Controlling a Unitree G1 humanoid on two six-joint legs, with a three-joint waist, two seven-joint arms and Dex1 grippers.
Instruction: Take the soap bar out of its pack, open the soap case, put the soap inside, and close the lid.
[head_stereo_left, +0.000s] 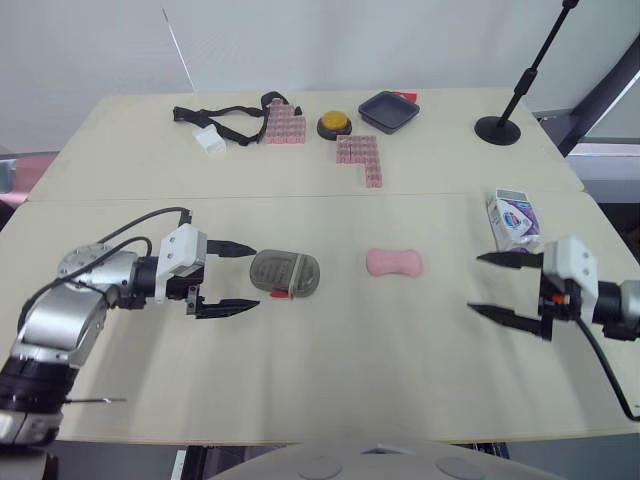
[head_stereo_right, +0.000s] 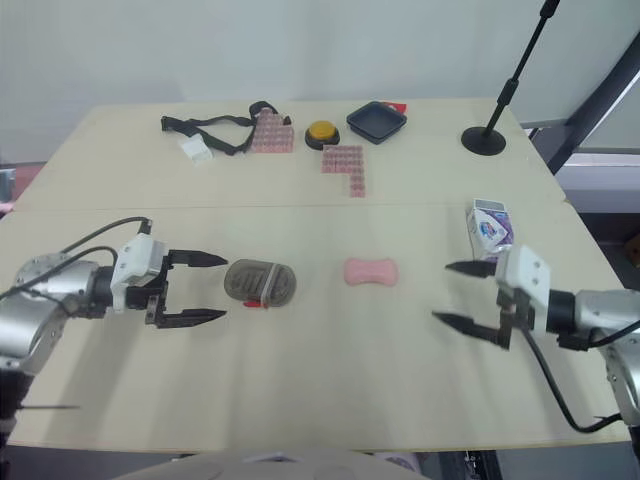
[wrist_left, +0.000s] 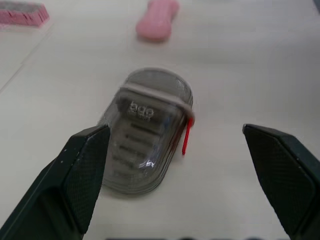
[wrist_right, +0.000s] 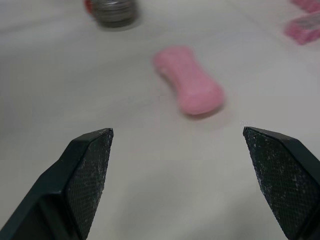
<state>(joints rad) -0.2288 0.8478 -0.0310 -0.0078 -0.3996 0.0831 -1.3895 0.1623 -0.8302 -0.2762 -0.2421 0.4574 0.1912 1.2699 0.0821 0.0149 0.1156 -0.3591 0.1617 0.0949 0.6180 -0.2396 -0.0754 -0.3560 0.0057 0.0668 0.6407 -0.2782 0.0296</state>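
Pale table (head_stereo_left: 330, 390): closed soap case (head_stereo_left: 284, 273) lies just ahead of my left gripper (head_stereo_left: 252, 277), jaws spread, long axis along them; soap bar (head_stereo_left: 394, 263) sits between it and my open right gripper (head_stereo_left: 474, 283).

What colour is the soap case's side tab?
Red. The tab on the soap case shows best in the left wrist view.

Stereo overhead; wrist cams low, sharing soap (wrist_right: 189, 87)
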